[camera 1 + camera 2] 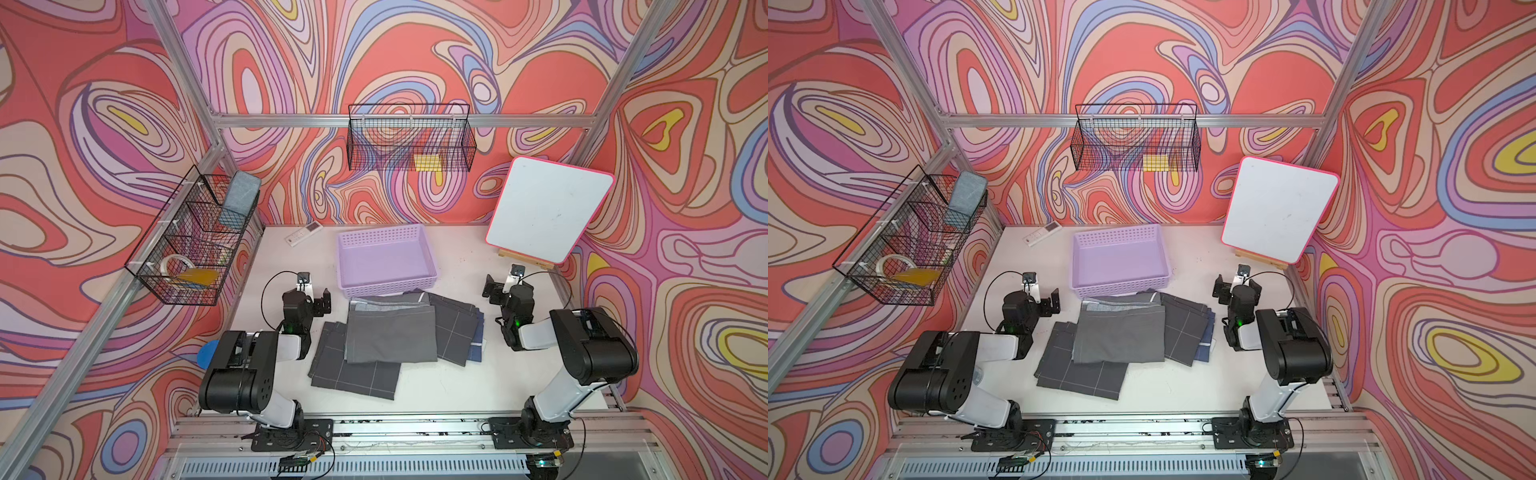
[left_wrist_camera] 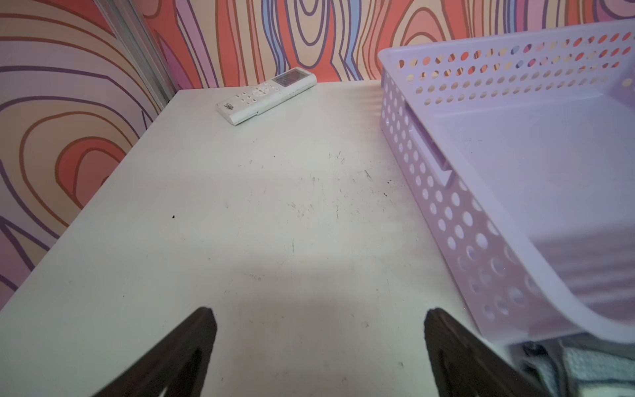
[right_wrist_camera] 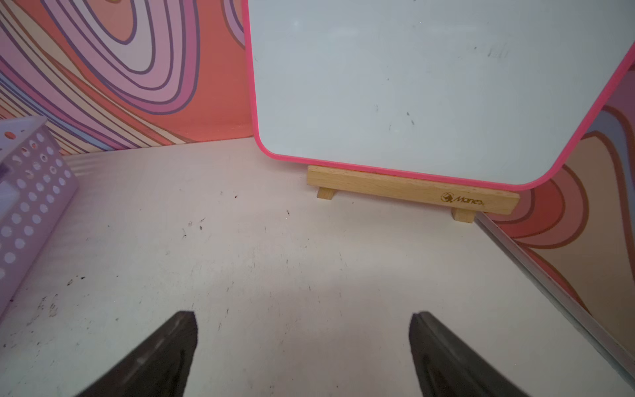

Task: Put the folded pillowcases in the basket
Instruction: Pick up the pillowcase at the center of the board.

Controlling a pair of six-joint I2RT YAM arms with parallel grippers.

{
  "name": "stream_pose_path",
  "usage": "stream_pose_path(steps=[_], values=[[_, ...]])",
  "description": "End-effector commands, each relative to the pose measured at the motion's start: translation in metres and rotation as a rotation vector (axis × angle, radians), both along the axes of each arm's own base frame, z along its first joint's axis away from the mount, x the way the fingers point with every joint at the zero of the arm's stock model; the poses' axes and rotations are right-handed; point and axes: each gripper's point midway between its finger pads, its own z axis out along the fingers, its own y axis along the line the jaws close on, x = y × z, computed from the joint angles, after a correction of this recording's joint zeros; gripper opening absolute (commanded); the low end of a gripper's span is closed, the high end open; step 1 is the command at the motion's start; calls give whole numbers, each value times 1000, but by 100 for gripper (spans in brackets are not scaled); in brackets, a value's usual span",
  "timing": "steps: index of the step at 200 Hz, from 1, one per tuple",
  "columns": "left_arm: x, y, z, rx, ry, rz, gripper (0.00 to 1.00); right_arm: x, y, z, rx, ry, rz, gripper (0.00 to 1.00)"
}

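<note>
Top view: pillowcase (image 1: 390, 334), unseen by right wrist, beside basket (image 1: 386, 286); left gripper (image 2: 318, 312), right gripper (image 3: 302, 314) spread, empty.

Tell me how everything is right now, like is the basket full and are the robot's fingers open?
basket: empty, right way up
checked cloths: folded, overlapping in a pile
pillowcase: folded, on top of the checked cloths, not in the basket
left fingers: open, holding nothing
right fingers: open, holding nothing
remote: lying flat, buttons up
whiteboard: propped up, nearly blank
</note>
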Motion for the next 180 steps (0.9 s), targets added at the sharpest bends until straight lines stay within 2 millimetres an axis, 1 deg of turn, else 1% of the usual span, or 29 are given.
stream_pose_path(steps=[1,180], values=[[0,-4,2,-3,-16,-26,99,2,-2,5,3,-16,-14,98],[1,-3,3,1,-12,-25,99,2,-2,5,3,-16,-13,98]])
